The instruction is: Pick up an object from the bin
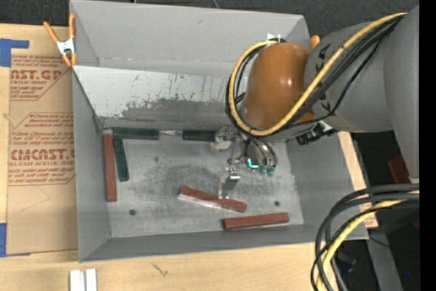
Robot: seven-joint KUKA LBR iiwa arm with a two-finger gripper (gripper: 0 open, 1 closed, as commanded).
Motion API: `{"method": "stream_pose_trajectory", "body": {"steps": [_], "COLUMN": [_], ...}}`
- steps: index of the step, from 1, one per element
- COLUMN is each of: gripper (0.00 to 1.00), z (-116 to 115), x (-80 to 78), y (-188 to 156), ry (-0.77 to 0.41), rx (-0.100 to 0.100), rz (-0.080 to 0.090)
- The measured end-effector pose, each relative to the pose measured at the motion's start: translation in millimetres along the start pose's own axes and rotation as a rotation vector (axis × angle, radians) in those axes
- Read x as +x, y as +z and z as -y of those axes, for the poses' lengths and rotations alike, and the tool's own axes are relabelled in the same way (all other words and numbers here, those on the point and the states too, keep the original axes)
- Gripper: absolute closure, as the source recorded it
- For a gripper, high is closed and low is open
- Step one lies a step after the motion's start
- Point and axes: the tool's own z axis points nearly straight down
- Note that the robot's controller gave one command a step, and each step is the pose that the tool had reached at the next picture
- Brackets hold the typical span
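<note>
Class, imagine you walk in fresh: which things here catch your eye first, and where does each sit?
The arm's gripper hangs inside the grey metal bin, over a slanted flat red-brown bar right of the middle. A second red-brown bar lies along the near wall, and a dark green bar lies beside a third red-brown bar at the left wall.

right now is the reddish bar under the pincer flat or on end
Lying flat: the reddish bar rests lengthwise on the bin floor, the pincer over its right end.
</note>
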Motion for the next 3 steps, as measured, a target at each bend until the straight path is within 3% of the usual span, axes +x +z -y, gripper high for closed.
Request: {"method": "stream_pose_trajectory", "body": {"steps": [1,2,3], "gripper": [0.0,1.0,1.0], "z": [0,-5,-5], "x": [-1.9,25.4,25.3], "y": [-4,60,60], "ry": [0.0,-0.084,-0.084], "rx": [0.0,0.0,0.0], "rz": [0.007,0.011,0.011]}}
